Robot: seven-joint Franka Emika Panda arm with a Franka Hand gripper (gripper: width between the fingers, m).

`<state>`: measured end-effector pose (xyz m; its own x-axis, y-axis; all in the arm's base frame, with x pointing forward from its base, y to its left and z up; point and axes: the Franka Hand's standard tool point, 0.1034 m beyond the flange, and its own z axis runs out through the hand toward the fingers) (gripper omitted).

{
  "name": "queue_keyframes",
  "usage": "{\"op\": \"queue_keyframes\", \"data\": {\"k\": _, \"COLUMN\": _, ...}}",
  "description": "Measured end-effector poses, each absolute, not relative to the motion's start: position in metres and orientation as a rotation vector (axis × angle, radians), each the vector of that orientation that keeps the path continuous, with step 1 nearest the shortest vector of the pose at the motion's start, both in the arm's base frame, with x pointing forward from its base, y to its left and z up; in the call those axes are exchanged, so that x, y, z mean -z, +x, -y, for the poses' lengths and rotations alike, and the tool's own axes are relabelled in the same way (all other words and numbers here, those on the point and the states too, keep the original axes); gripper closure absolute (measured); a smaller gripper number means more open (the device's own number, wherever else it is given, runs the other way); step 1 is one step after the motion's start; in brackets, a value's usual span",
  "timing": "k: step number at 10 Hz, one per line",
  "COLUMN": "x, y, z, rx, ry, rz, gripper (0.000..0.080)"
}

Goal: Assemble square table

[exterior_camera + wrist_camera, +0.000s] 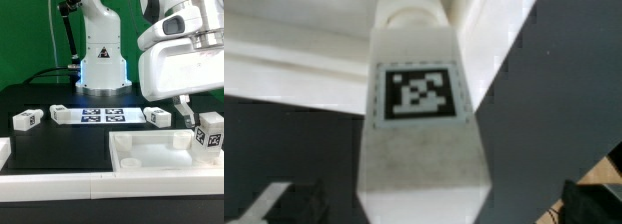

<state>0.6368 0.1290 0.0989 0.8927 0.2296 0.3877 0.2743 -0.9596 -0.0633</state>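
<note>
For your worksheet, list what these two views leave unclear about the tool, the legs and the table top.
- Exterior view: tool mostly hidden by the arm's white housing; contact with the rightmost leg unclear.
- Exterior view: table top cut off at the picture's right edge.
- Wrist view: leg blurred near the camera; which leg unknown.

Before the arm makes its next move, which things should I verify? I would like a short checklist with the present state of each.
1. The gripper has its jaws open: ok.
2. The nearest leg sits between the jaws, tag readable: ok.
3. That leg is gripped: not ok, a gap shows beside it.
4. The table top lies flat, rim up: ok.
5. Three more legs in view, the far leg at the exterior view's left and one leg on each side of the marker board: ok.
6. Fourth leg located: ok.
</note>
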Motion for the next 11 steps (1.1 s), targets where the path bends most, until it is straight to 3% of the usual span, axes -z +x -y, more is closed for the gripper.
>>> {"op": "queue_keyframes", "data": {"k": 1, "x": -0.093, "y": 0.629, "z": -0.133, "rx": 0.389, "ry": -2.958, "rz": 0.397, "gripper": 0.0150}}
{"op": "queue_keyframes", "data": {"k": 4, "x": -0.077, "y": 0.625, "z": -0.119, "rx": 0.196, "ry": -2.967, "rz": 0.422, "gripper": 0.0150}}
{"op": "queue_keyframes", "data": {"k": 6, "x": -0.079, "y": 0.618, "z": -0.125, "rx": -0.027, "ry": -2.957, "rz": 0.424, "gripper": 0.0150}}
{"op": "queue_keyframes", "data": {"k": 9, "x": -0.080, "y": 0.622, "z": -0.123, "rx": -0.078, "ry": -2.960, "rz": 0.386, "gripper": 0.0150}}
{"op": "queue_keyframes", "data": {"k": 11, "x": -0.095, "y": 0.635, "z": -0.127, "rx": -0.086, "ry": -2.959, "rz": 0.371, "gripper": 0.0150}}
